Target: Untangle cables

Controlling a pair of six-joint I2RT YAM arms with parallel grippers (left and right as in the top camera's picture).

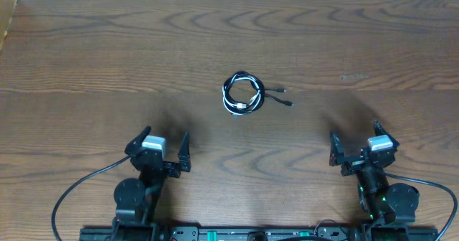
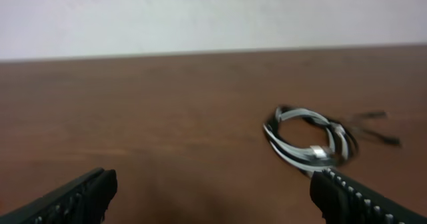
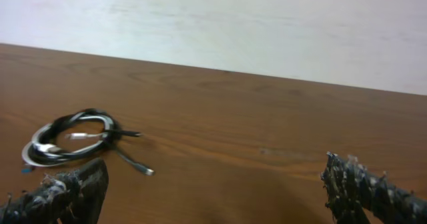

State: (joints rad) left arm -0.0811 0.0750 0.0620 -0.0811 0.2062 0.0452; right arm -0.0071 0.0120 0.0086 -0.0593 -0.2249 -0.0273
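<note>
Overhead: cables (image 1: 242, 94) coiled at the middle of the table (image 1: 86, 54).
White and black strands looped together, plugs trailing; left gripper (image 1: 166, 136) and right gripper (image 1: 355, 136) gape empty.

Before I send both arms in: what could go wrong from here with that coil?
1. The black and white cables are wound into one tight coil; a pinch there may catch several strands and tighten the tangle.
2. The loose black ends lie thin and flat on the table; a grasp may miss them.
3. The left gripper and right gripper, both open, could collide converging on so small a bundle.
</note>
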